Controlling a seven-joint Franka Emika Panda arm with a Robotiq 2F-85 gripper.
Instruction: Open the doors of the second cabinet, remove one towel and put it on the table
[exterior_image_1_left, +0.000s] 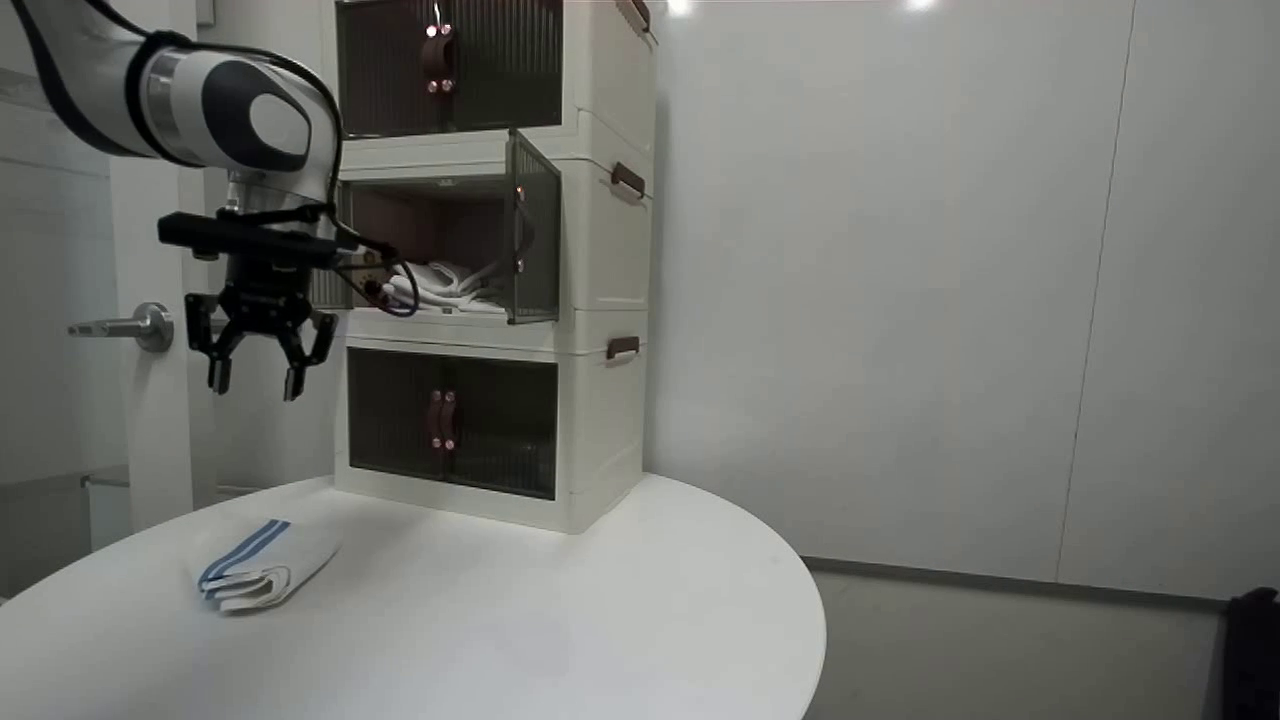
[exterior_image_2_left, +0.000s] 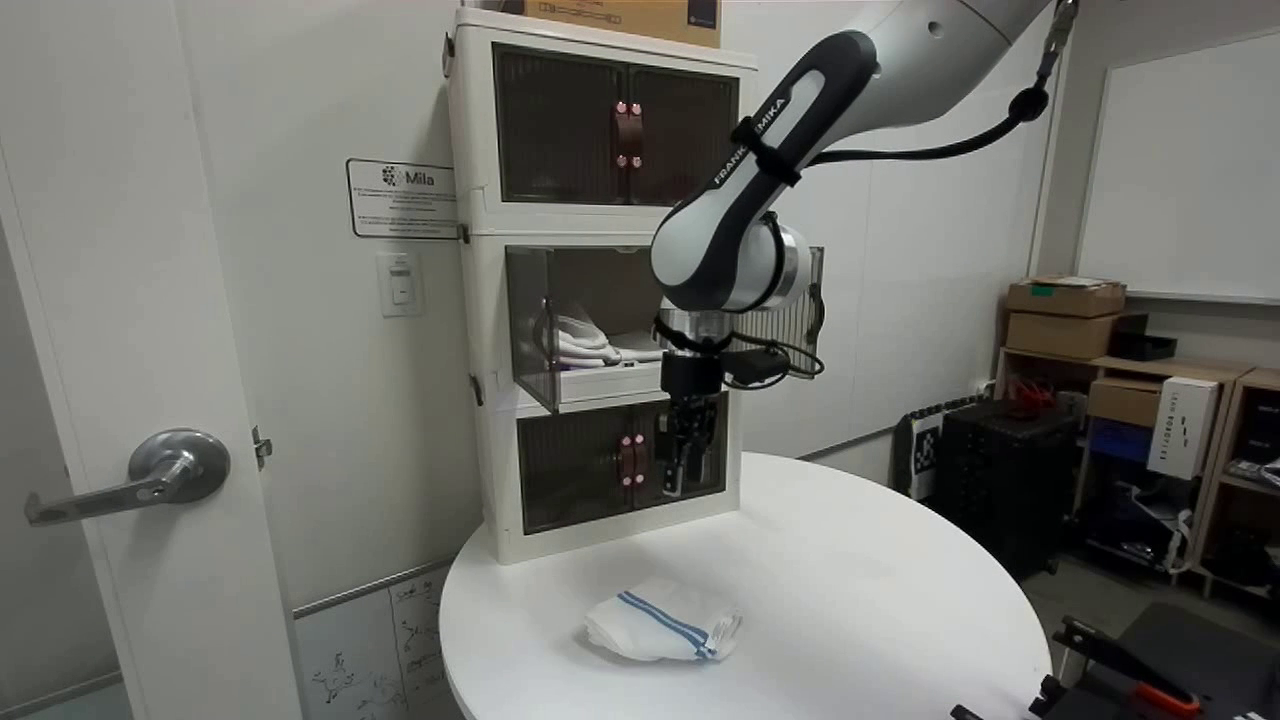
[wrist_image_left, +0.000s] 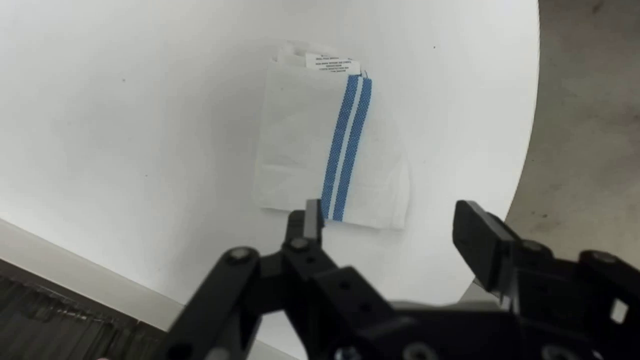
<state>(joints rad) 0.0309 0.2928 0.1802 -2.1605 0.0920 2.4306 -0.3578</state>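
Note:
The second cabinet (exterior_image_1_left: 612, 245) is the middle tier of the white stack and also shows in an exterior view (exterior_image_2_left: 485, 330). Both its dark doors (exterior_image_1_left: 535, 230) (exterior_image_2_left: 532, 330) stand swung open; the arm partly hides one door in each exterior view. A folded white towel with blue stripes (exterior_image_1_left: 270, 565) (exterior_image_2_left: 660, 620) (wrist_image_left: 300, 135) lies flat on the round white table (exterior_image_1_left: 600, 620) (exterior_image_2_left: 860, 580) (wrist_image_left: 150, 125). More white towels (exterior_image_1_left: 450, 288) (exterior_image_2_left: 585, 345) lie inside the middle tier. My gripper (exterior_image_1_left: 256, 382) (exterior_image_2_left: 683, 475) (wrist_image_left: 390, 220) is open and empty, pointing down, well above the table and apart from the towel.
The top tier (exterior_image_2_left: 610, 125) and bottom tier (exterior_image_1_left: 455, 425) have shut dark doors. A room door with a lever handle (exterior_image_1_left: 150, 327) (exterior_image_2_left: 180, 470) stands beside the table. A loop of cable (exterior_image_1_left: 400, 300) hangs at my wrist, near the open middle tier in the picture.

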